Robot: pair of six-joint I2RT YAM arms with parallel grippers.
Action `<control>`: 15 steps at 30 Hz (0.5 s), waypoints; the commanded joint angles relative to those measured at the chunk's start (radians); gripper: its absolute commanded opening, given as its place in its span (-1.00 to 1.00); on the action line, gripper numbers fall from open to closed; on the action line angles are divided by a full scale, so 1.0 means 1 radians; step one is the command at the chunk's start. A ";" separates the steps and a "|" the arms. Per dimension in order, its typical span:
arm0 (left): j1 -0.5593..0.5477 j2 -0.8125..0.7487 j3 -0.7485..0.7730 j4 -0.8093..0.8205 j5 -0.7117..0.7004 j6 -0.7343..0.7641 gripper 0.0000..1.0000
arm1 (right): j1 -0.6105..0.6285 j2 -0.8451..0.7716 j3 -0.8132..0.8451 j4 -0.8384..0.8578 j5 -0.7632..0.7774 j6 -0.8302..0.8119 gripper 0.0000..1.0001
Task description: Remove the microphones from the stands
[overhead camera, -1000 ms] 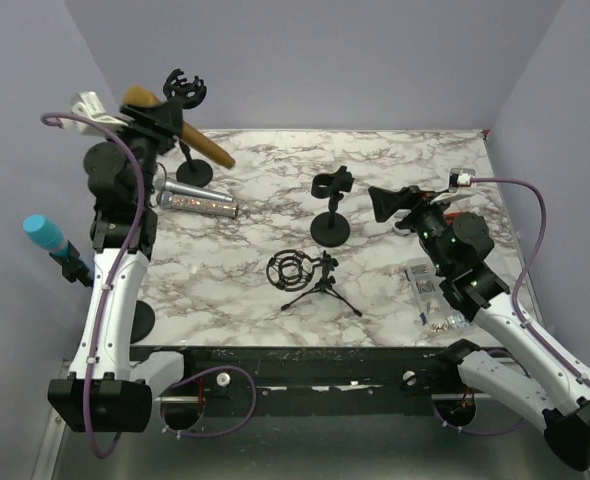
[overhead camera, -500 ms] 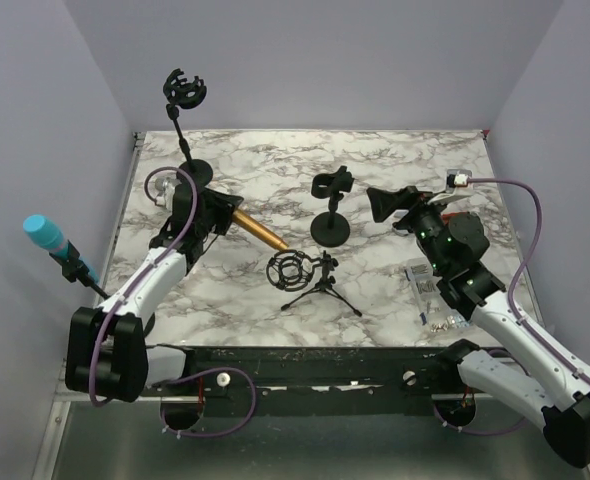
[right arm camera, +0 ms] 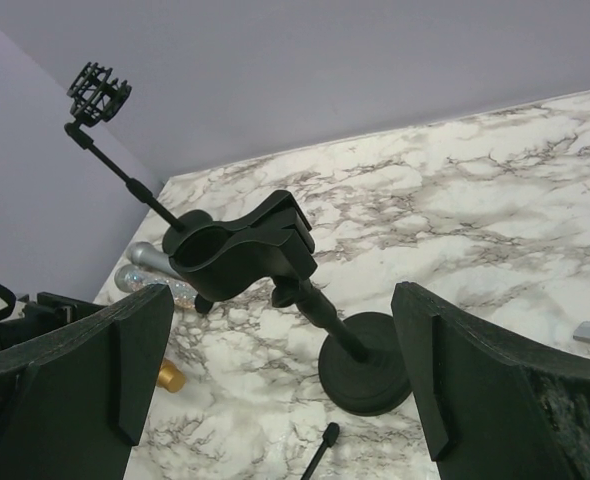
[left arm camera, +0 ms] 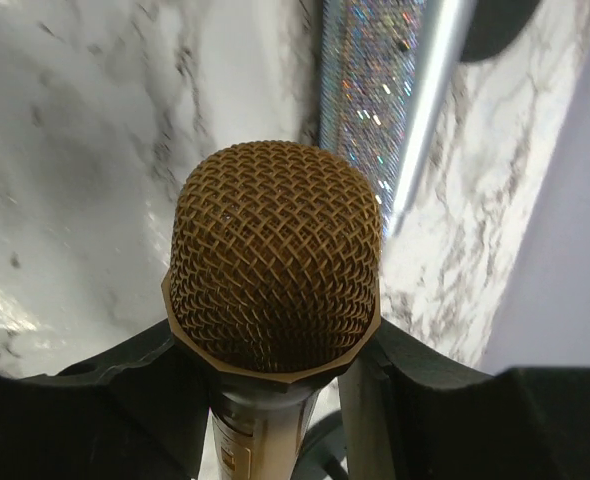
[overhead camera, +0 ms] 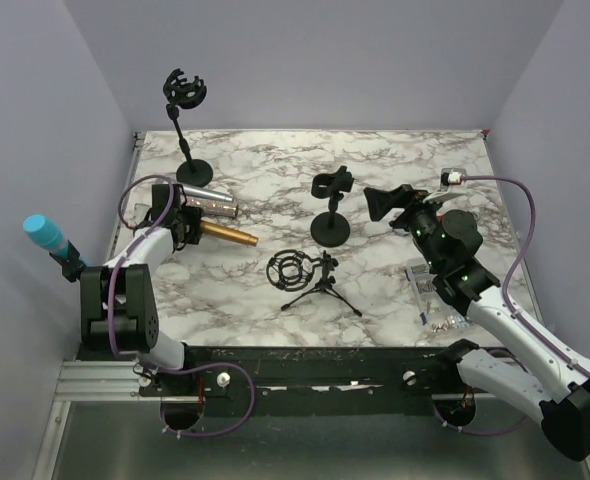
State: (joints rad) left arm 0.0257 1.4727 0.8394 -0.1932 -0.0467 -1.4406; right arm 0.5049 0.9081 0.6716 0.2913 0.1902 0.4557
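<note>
1. the left gripper (overhead camera: 180,226) sits low near the left edge of the marble table (overhead camera: 405,160), its fingers clamped on the gold microphone (overhead camera: 225,236) just below the mesh head.
2. the gold microphone is clear of the tall stand (overhead camera: 182,135), which is upright at the back left. the microphone is nearly level, its tail pointing toward the table's middle, just beside a silver glitter microphone (overhead camera: 210,204).
3. the right gripper (overhead camera: 383,203) hovers with its fingers wide apart, gripping nothing, facing a short clip stand (overhead camera: 331,205).
4. a tripod shock mount (overhead camera: 310,275) sits near the front middle.
</note>
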 commanded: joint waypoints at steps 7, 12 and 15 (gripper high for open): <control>0.152 0.210 0.088 -0.016 0.109 0.010 -0.38 | 0.004 0.028 -0.013 0.042 0.037 -0.009 0.99; 0.188 0.269 0.146 -0.018 0.132 0.046 -0.09 | 0.005 0.051 -0.016 0.055 0.039 -0.009 1.00; 0.198 0.291 0.150 -0.004 0.163 0.031 0.11 | 0.004 0.071 -0.013 0.061 0.030 -0.006 0.99</control>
State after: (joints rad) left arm 0.2050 1.7329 0.9657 -0.2119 0.0551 -1.4109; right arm 0.5049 0.9565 0.6689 0.3099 0.1978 0.4549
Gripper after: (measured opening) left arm 0.494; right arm 0.996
